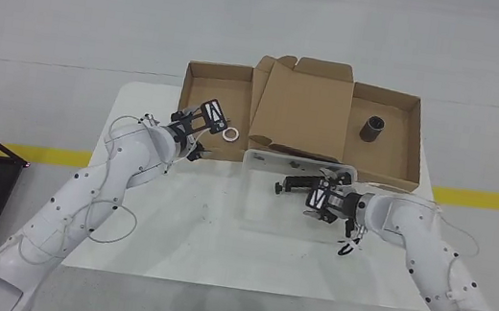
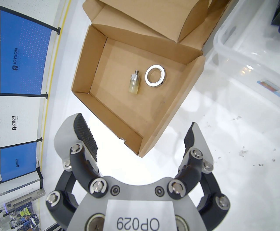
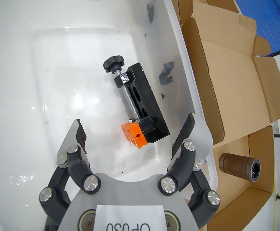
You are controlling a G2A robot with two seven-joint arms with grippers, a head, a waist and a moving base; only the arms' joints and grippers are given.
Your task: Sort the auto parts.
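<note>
Left cardboard box (image 2: 122, 109): metal ring (image 2: 155, 74), small fitting (image 2: 134, 84) | clear bin (image 3: 181, 54): black clamp (image 3: 140, 102) | right cardboard box (image 3: 231, 194): dark cylinder (image 3: 239, 166) | left jaws, right jaws: wide open, empty.

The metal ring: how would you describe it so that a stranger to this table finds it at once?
On the white table, find the open cardboard box by the left gripper. Two small parts lie on its floor. The metal ring is the shiny hoop, not the stubby pale cylinder beside it.
</note>
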